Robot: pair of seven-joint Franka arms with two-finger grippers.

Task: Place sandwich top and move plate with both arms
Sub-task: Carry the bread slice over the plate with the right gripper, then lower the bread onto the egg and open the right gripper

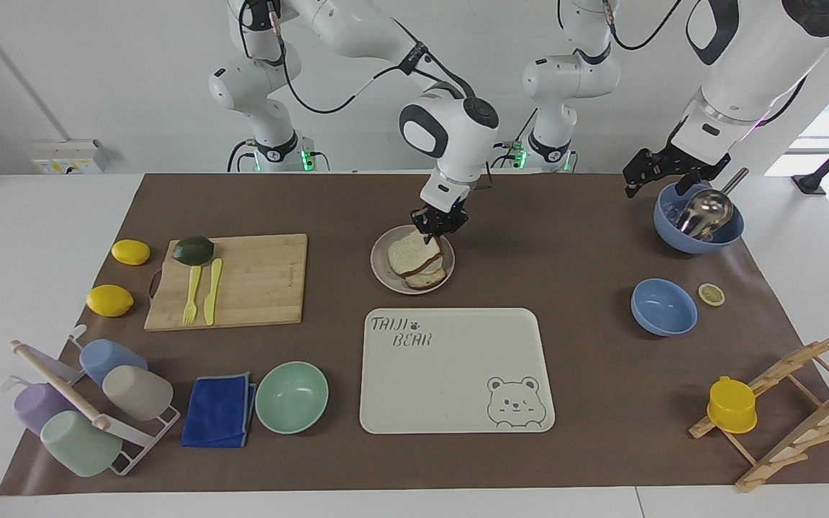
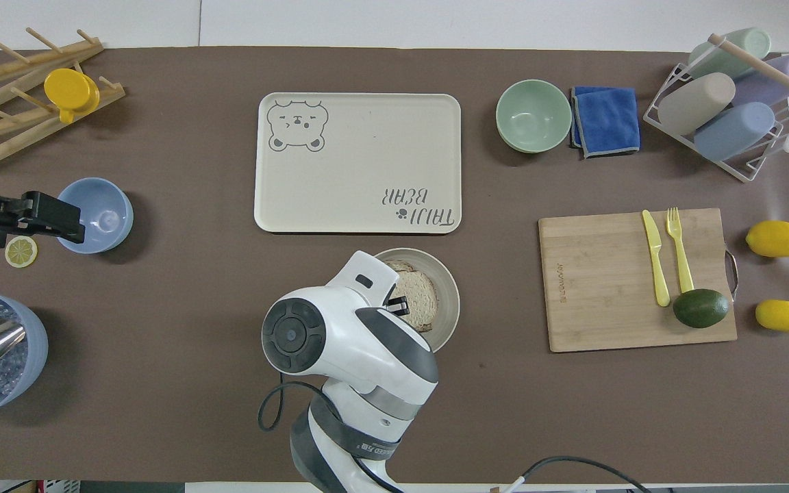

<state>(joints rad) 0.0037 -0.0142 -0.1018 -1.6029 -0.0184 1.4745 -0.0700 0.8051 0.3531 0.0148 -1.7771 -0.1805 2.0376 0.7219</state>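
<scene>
The sandwich top (image 1: 409,253) lies slightly tilted on the toast stack on the plate (image 1: 380,270), near the table's middle. It hides the egg. My right gripper (image 1: 436,229) is at the slice's edge nearer to the robots, opening to let go of that edge. In the overhead view the right arm covers part of the plate (image 2: 451,301) and the slice (image 2: 420,294); the gripper (image 2: 398,306) shows as a black tip. My left gripper (image 1: 648,176) waits in the air beside the small empty blue bowl, at the left arm's end.
A cream bear tray (image 1: 458,374) lies just farther from the robots than the plate. A cutting board (image 1: 256,280) with knife, fork and avocado lies toward the right arm's end. A small blue bowl (image 1: 663,307), a green bowl (image 1: 291,396) and a blue cloth (image 1: 219,410) are around.
</scene>
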